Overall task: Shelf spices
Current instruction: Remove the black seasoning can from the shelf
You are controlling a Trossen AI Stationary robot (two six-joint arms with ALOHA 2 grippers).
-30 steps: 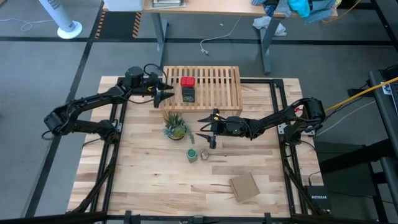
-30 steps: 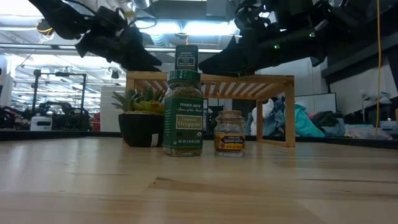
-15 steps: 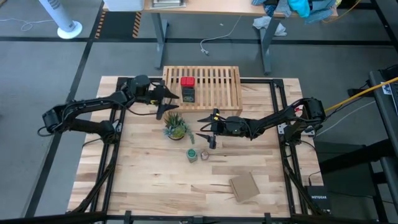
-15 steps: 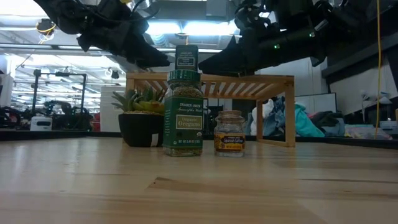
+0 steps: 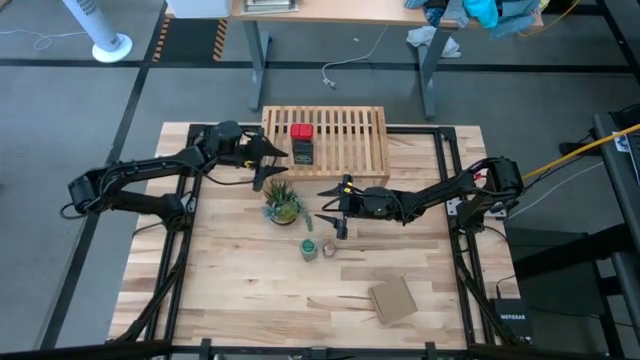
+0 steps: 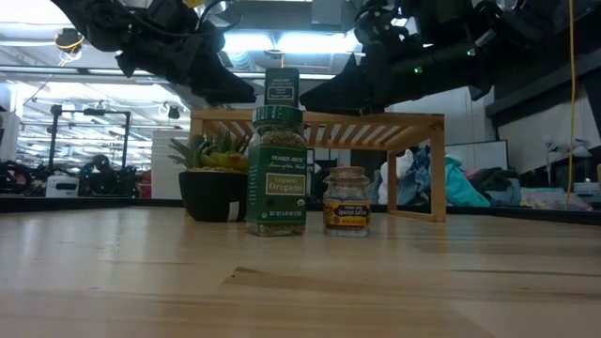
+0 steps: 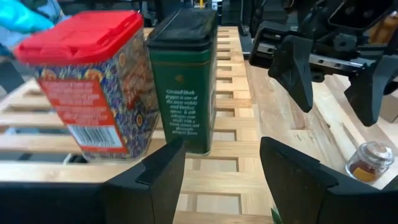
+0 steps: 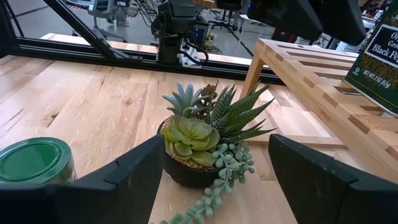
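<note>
While the high view shows only lids, red tin (image 5: 301, 131) and dark tin (image 5: 302, 152) on shelf (image 5: 345, 140) at 12 o'clock, low view reads "Organic Oregano" on green-capped jar (image 6: 276, 171), small jar (image 6: 346, 201) at its 3 o'clock, left gripper (image 5: 268, 160) and right gripper (image 5: 331, 204) both parted, empty.

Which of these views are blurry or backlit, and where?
Left wrist view: the red tin smears with blur at its near edge, while the dark tin beside it reads sharper. Low view: bright ceiling lights leave both arms as silhouettes, yet the oregano jar label stays legible. Right wrist view: the potted plant is crisp.
</note>
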